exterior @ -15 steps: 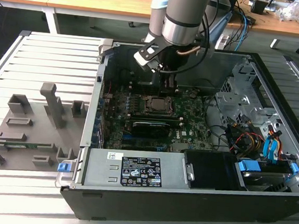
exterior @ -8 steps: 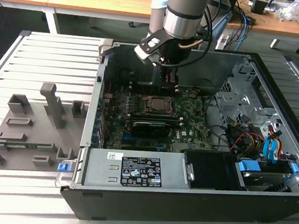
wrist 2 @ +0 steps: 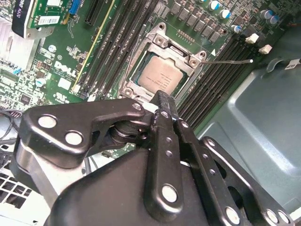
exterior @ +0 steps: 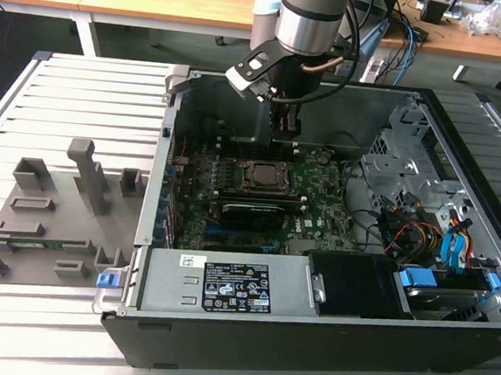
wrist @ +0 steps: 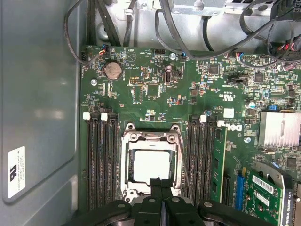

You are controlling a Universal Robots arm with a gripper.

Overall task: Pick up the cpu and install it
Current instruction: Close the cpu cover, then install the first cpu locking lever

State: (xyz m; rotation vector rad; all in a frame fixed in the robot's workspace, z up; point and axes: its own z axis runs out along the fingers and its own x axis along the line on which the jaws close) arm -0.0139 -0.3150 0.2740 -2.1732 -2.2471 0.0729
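Left of frame, exterior view: grey fixture tray (exterior: 19,220) on the slatted counter (exterior: 93,86); a thin green memory stick (exterior: 33,243) is laid in one of its slots.

Centre to right of frame: open computer case (exterior: 306,350), in which the motherboard (exterior: 319,202) is laid flat.

In the first wrist view the cpu (wrist: 151,165) is seen seated inside the metal-framed socket (wrist: 126,165).

The claw (exterior: 283,131) is held above the socket, its fingers pressed together, with nothing pinched between them.
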